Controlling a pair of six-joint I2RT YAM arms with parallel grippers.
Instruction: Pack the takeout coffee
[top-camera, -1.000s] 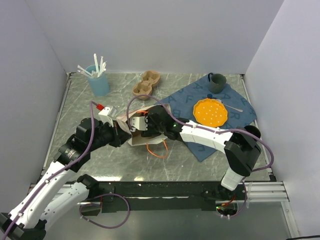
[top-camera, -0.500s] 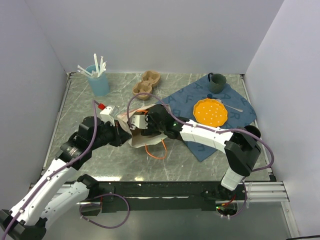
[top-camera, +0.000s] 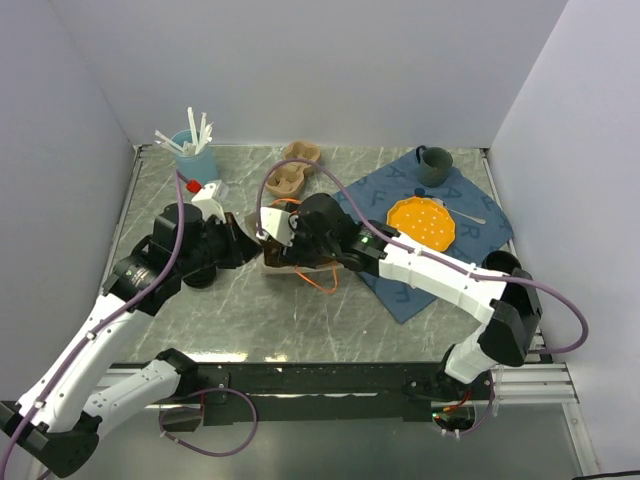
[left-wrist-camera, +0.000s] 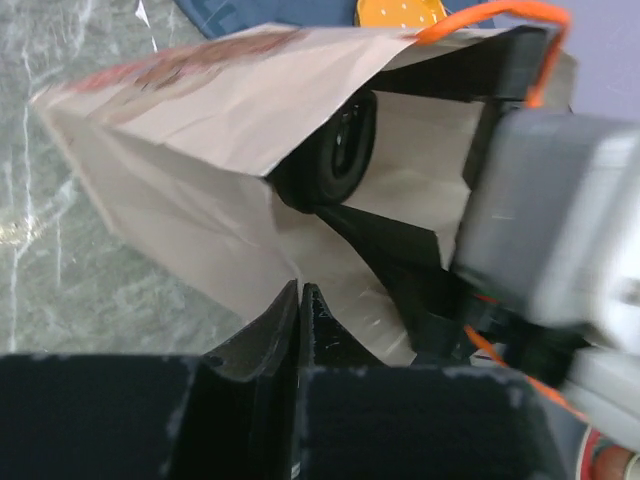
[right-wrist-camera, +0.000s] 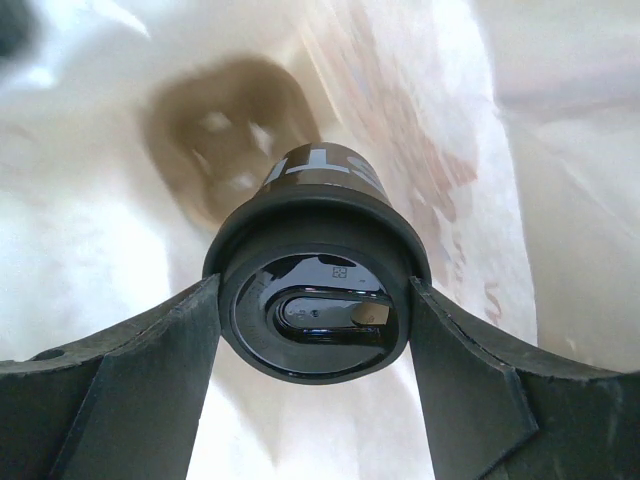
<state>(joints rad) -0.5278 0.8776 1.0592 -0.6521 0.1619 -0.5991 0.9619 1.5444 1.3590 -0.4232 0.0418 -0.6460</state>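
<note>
Your right end effector (right-wrist-camera: 312, 295) is clamped on the takeout coffee (right-wrist-camera: 315, 325). Its fingers (right-wrist-camera: 150, 380) press the lid rim from 9 and 3 o'clock. The cup is already inside the paper bag (left-wrist-camera: 180, 130), with white bag wall on every side of it in the right wrist view.

The cup's long axis runs straight away from that wrist. The lid faces the camera and the base points deeper into the bag, so the coming release depends on the base finding the bag's bottom along that line. How far the base is from the bottom can't be told.

Your left end effector (left-wrist-camera: 300, 300) is pinched shut on the lip of the bag, holding the mouth open. From its wrist view the cup sits in the opening toward 12 o'clock, with the right arm's grey body at 3 o'clock. The right arm is the one carrying the cup, and the left only steadies the bag.

Against the frame a second ago, both arms and the bag have shifted toward 12 o'clock on the desk (top-camera: 200, 300). The bag now sits nearer the cardboard cup carrier (top-camera: 290, 170). The left arm's elbow has swung up and back, and the bag's orange handle (top-camera: 322, 282) is tucked closer under the right arm.
</note>
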